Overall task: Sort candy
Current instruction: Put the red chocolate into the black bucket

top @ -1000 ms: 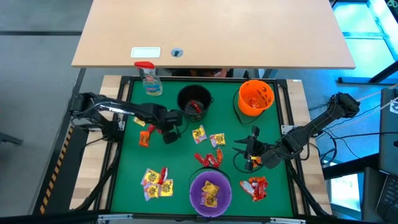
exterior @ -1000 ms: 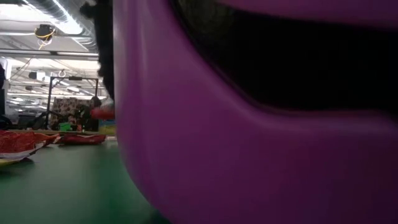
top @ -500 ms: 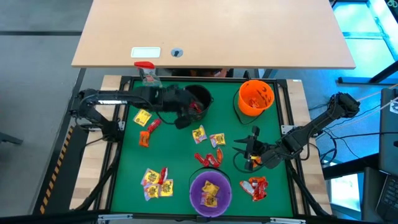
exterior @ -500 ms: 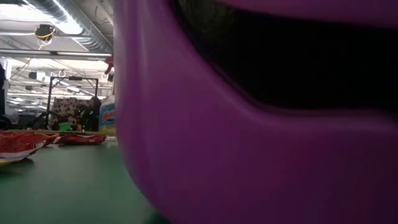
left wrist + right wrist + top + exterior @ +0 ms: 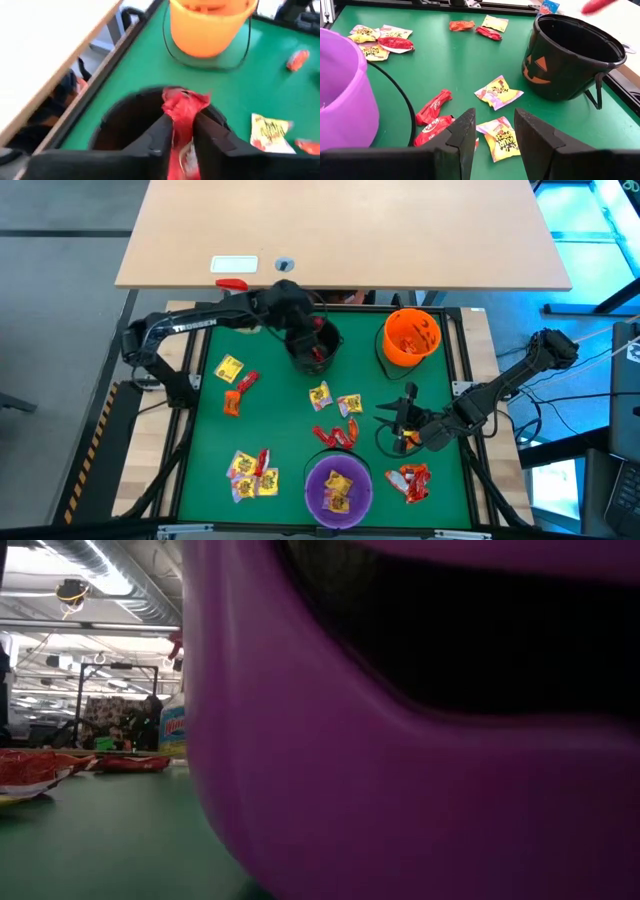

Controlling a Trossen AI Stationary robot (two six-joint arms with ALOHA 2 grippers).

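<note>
Left tool (image 5: 182, 142) grips a red candy (image 5: 184, 107) over the black bucket (image 5: 312, 343), orange bucket (image 5: 411, 337) beside it; right tool (image 5: 494, 131) waits open above scattered sweets.

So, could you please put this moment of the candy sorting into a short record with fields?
left gripper: above the black bucket, a red candy packet between its fingers
right gripper: open, holding nothing, high over the mat near two yellow packets
black bucket: red candy inside
orange bucket: orange candy inside
purple bowl: yellow candy inside
loose candy: red and yellow packets scattered on the green mat
</note>
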